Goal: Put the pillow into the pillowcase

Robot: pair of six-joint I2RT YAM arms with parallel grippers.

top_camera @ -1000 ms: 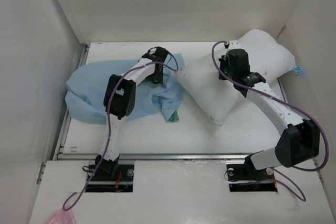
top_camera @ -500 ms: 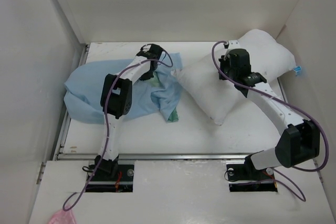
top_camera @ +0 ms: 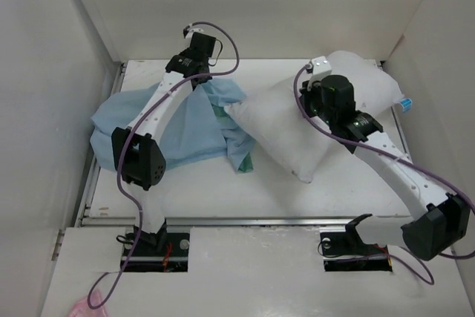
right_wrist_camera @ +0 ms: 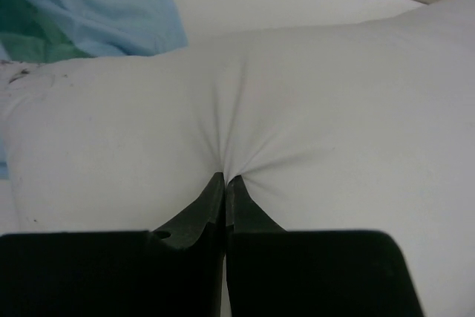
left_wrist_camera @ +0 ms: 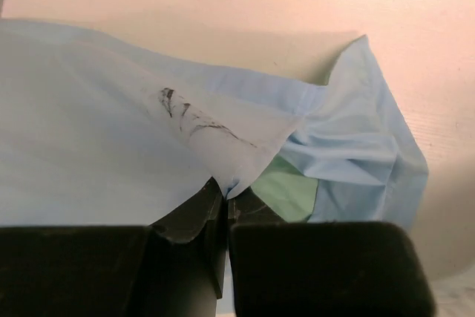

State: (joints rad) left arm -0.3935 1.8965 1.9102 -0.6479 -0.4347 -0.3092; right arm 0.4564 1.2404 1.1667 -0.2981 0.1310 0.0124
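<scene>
The left gripper [left_wrist_camera: 226, 187], open a second ago, now pinches the top layer of the pillowcase [top_camera: 185, 128] at its mouth. Its arm has stretched out from over the middle of the sack toward the far edge of the table [top_camera: 297, 191]. It draws that hem up and back, so the mint-green lining [left_wrist_camera: 286, 197] shows beneath. The right gripper [right_wrist_camera: 225, 180] has carried the pillow [top_camera: 282, 128] leftward. Its left corner now lies against the opened mouth, and its tag [top_camera: 404, 103] sits farther from the right edge.

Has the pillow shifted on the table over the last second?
Yes. The pillow has slid left, away from the right wall; its left corner now reaches the mouth of the pillowcase.
</scene>
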